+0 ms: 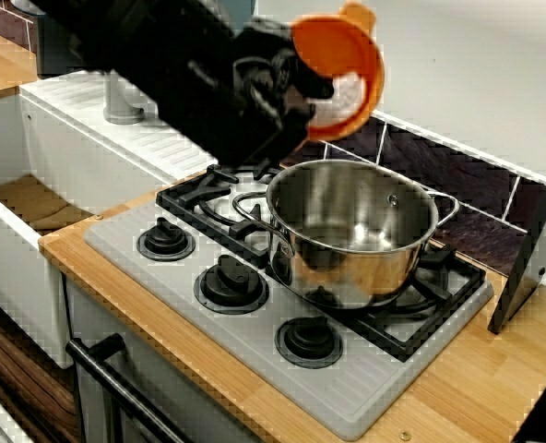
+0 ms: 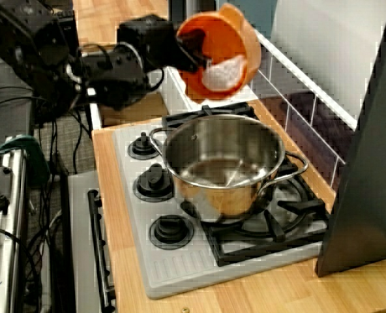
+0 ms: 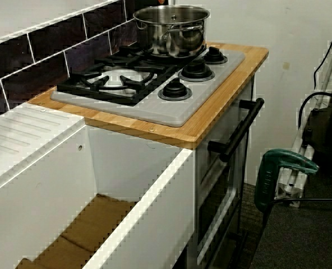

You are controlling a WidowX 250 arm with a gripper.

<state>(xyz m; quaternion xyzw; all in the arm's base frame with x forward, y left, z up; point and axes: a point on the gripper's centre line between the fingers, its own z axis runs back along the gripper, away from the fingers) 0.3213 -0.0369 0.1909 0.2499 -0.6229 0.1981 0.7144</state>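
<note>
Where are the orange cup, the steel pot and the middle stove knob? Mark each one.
orange cup (image 1: 333, 46): front view of the stove, on its orange inner wall.
steel pot (image 1: 347, 268): front view of the stove, on its outer wall.
middle stove knob (image 1: 230, 281): front view of the stove, on the knob's top.

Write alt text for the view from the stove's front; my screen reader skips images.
A black gripper holds a tilted orange bowl with something white inside, over a steel pot that stands on a burner grate of a grey stove.

Glossy orange plastic bowl (image 1: 342, 69), shiny steel pot (image 1: 351, 231), matt wooden counter (image 1: 476, 388).
</note>
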